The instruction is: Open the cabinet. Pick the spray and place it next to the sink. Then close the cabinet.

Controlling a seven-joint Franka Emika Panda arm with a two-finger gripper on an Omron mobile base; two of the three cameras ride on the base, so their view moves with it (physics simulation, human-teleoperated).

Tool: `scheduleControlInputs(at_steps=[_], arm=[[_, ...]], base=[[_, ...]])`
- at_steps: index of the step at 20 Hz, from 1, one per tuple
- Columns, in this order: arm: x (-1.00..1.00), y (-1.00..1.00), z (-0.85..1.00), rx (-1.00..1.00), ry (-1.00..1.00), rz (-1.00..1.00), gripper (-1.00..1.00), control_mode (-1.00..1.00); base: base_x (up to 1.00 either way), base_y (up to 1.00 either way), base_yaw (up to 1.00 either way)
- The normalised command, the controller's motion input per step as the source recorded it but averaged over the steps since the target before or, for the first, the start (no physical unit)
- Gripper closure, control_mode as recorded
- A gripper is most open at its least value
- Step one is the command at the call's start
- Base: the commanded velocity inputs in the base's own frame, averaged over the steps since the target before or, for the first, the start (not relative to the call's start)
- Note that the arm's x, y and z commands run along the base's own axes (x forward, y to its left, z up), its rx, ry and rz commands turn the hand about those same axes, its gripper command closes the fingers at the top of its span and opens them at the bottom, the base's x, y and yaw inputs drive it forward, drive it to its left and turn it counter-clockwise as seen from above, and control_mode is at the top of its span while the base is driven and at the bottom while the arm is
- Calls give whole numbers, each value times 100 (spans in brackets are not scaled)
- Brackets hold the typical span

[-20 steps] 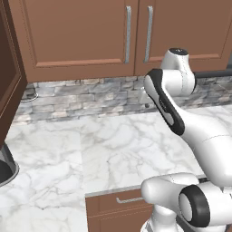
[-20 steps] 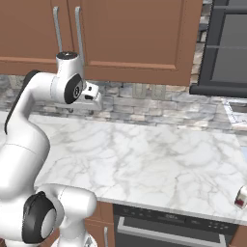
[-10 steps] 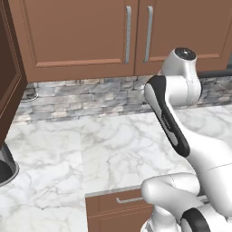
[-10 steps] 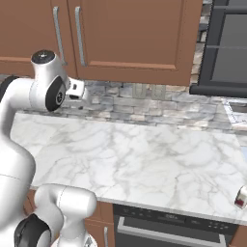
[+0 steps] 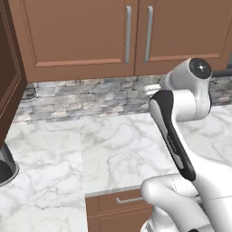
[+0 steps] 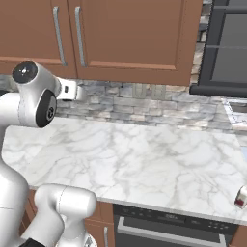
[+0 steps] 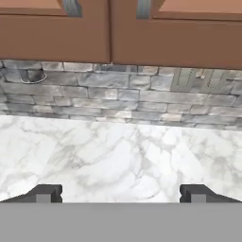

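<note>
We see the cabinet (image 5: 81,36) above the gripper (image 7: 120,193) as brown wood with a smooth, matt finish on its framed doors. Its handles (image 5: 128,34) are brushed silver metal with a soft sheen. Ahead of the gripper, the backsplash (image 7: 118,94) is rough grey stone laid in uneven blocks. Below it, the counter (image 6: 144,154) is polished white marble with grey veins, faintly glossy. The fingertips (image 7: 45,194) look like dark matt plastic.
</note>
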Motion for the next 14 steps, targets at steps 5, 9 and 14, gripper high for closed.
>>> scheduleControlInputs(at_steps=[5, 9, 14], arm=[[0, 0, 48, 0, -17, 0, -100, -100], [0, 0, 59, 0, -9, 0, -100, -100], [0, 0, 46, 0, -1, 0, -100, -100]], base=[[0, 0, 0], [0, 0, 0], [0, 0, 0]])
